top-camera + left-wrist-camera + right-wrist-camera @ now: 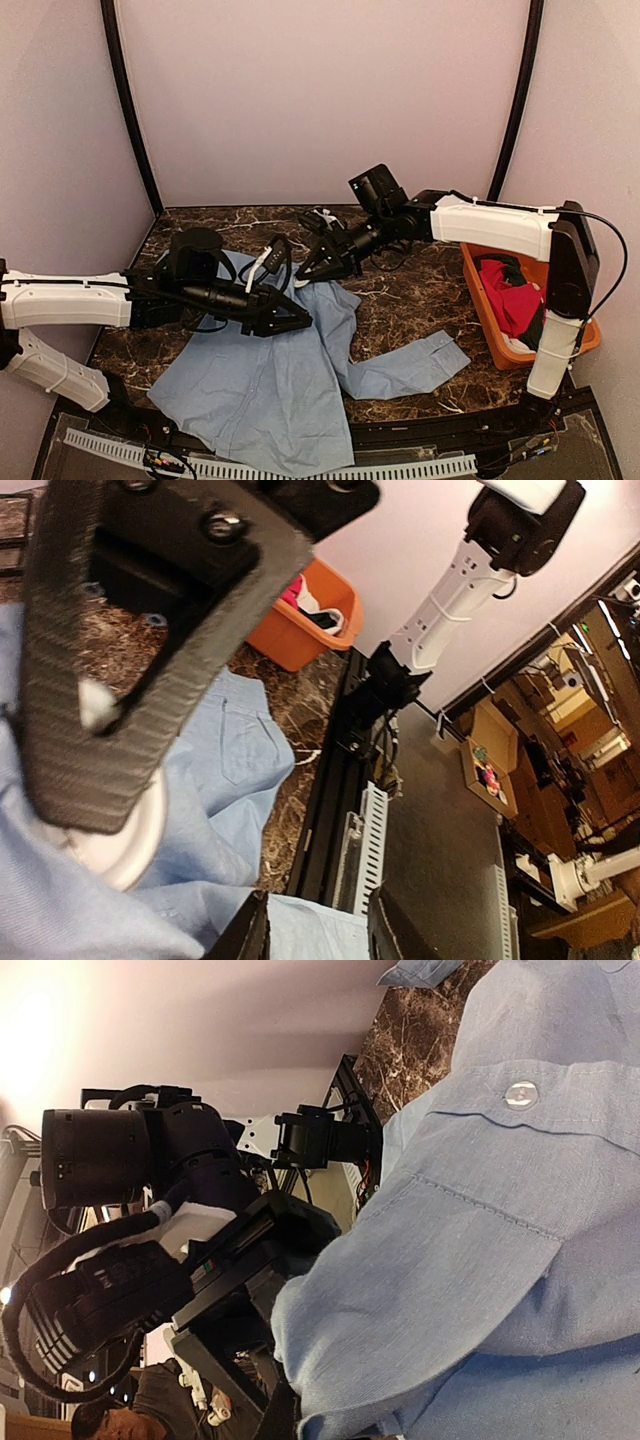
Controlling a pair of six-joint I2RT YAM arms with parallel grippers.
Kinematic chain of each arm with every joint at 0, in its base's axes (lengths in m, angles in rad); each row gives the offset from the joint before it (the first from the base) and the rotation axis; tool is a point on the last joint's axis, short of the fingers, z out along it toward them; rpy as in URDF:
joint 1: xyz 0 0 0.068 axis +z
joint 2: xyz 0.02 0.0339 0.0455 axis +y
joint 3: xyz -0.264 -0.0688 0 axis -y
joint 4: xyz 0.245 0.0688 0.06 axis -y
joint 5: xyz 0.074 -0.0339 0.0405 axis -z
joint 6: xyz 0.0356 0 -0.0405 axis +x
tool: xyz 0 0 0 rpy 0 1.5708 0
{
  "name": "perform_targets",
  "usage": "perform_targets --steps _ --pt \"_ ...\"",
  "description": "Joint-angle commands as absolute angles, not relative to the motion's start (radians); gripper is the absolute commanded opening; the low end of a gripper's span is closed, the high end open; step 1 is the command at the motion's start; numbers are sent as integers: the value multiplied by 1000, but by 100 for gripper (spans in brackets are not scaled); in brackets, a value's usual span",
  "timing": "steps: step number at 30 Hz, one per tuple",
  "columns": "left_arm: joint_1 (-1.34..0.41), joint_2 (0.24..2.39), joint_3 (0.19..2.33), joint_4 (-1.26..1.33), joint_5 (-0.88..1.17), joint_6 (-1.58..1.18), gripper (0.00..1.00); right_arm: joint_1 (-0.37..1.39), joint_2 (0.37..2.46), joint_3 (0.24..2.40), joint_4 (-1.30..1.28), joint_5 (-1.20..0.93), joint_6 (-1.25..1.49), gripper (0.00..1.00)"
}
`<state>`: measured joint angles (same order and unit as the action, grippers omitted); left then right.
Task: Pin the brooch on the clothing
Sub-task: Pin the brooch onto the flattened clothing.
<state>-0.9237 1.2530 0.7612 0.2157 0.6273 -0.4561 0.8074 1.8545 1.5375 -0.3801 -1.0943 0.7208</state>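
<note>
The light blue shirt (270, 390) lies rumpled on the marble table, one sleeve stretched to the right. My left gripper (300, 322) reaches in from the left at the shirt's upper part. In the left wrist view its fingers (312, 930) are still partly open at the shirt (230, 750). My right gripper (303, 275) comes from the right and meets it just above. A white round brooch (125, 850) sits clamped at the right gripper's fingertip, against the cloth. In the right wrist view the shirt (480, 1260) covers the right gripper (300, 1410), and a button (520, 1093) shows.
An orange basket (480, 290) with a red garment (510, 295) stands at the right table edge and also shows in the left wrist view (280, 630). Loose cables lie at the front left and front right. Curtain walls close in the back and sides.
</note>
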Motion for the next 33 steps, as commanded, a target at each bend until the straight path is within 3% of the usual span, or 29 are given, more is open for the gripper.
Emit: perform_targets --steps 1,11,22,28,33 --pt "-926 1217 705 204 470 -469 33 796 1838 1564 -322 -1096 738 0" --pt "-924 1054 641 198 133 -397 31 801 1810 1506 -254 -1115 785 0" --pt "-925 1135 691 221 161 -412 30 813 1797 1489 -238 -1102 789 0" --pt "-925 1076 686 106 57 -385 36 812 1792 1499 -237 -1100 793 0" --pt "-925 1109 696 103 96 -398 42 812 1791 1510 -236 -1103 798 0"
